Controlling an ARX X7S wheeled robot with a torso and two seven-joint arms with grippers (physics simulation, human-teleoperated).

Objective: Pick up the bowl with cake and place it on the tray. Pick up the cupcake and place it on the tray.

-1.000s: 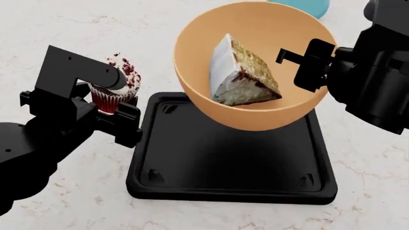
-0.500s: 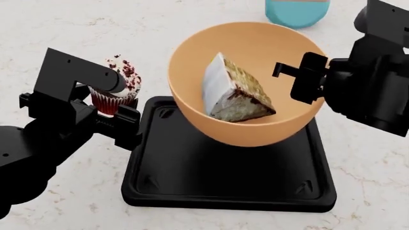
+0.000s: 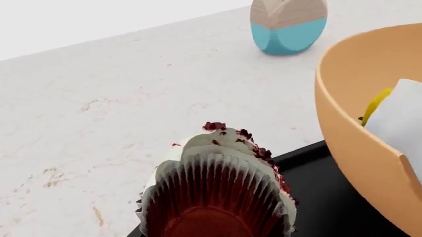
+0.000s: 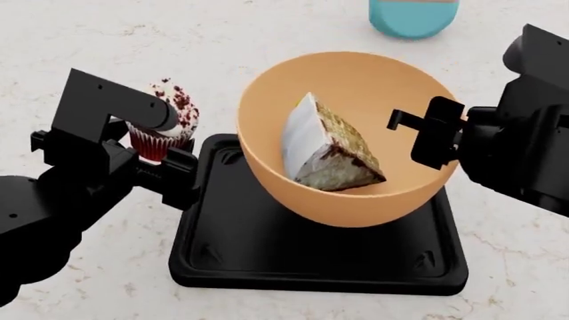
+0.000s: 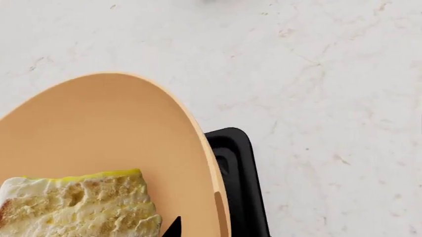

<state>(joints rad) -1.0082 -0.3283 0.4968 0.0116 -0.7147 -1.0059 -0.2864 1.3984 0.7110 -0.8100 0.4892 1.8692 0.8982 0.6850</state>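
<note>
Bowl with cake, clamped at its rim by right hand, lowered almost onto tray since earlier frames; left hand grips cupcake beside tray.

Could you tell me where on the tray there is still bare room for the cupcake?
The tray shows a bare strip along its near rim and its left side, next to the cupcake in the left gripper. The middle and far part are crowded: the bowl, held at its rim by the right gripper, fills them.
</note>
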